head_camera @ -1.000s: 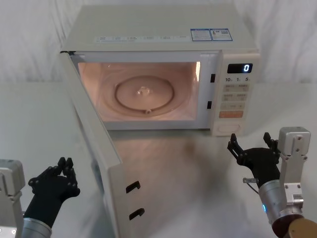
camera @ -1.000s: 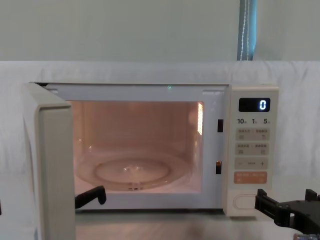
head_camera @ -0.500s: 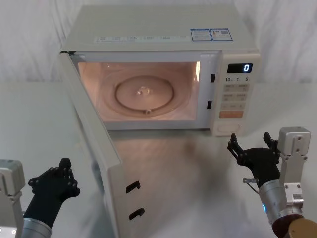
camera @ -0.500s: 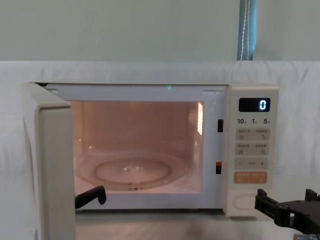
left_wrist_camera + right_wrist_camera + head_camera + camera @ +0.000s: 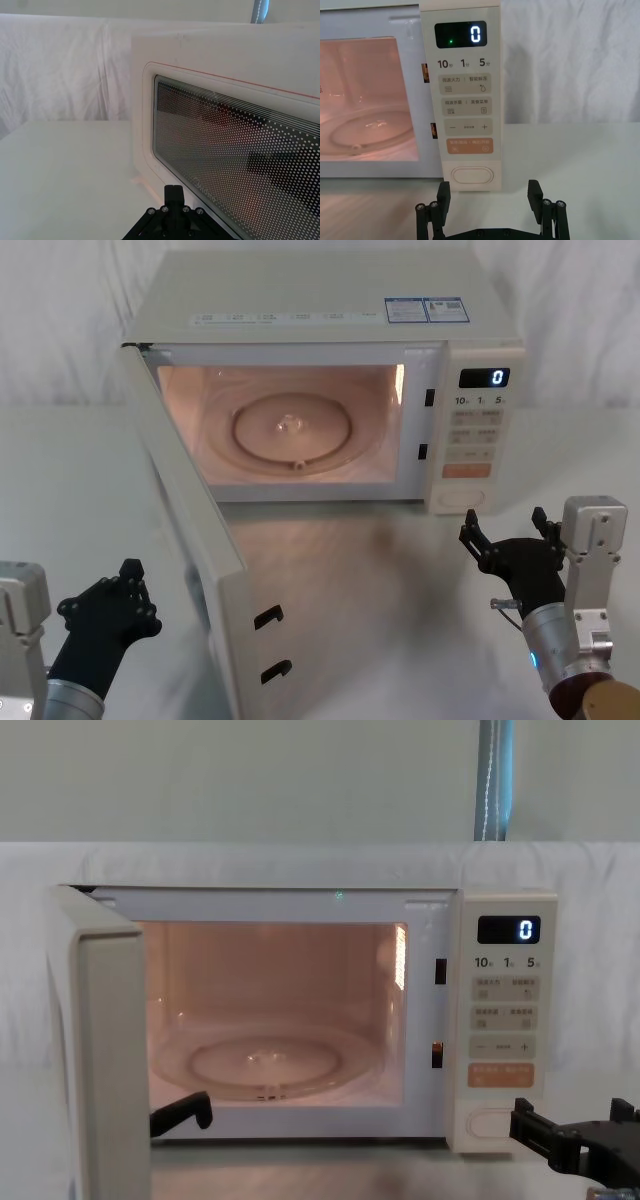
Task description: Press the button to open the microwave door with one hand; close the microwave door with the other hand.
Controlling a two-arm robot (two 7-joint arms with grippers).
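The cream microwave (image 5: 330,310) stands at the back of the table with its lit cavity showing. The microwave door (image 5: 190,530) is swung wide open toward me on its left hinge; its dotted window (image 5: 225,150) faces my left wrist camera. The wide oval button (image 5: 472,176) sits at the bottom of the control panel, under the orange key. My right gripper (image 5: 505,527) hovers open a short way in front of the button, not touching it. My left gripper (image 5: 130,575) is shut and empty, low at the near left, outside the door and apart from it.
The table surface (image 5: 380,580) in front of the oven is bare. White cloth (image 5: 60,320) hangs behind and to both sides. Two black latch hooks (image 5: 268,617) stick out of the door's free edge. The display (image 5: 461,35) shows a blue 0.
The left gripper's fingers have come together from slightly apart. The door, the right gripper and the oven have not moved.
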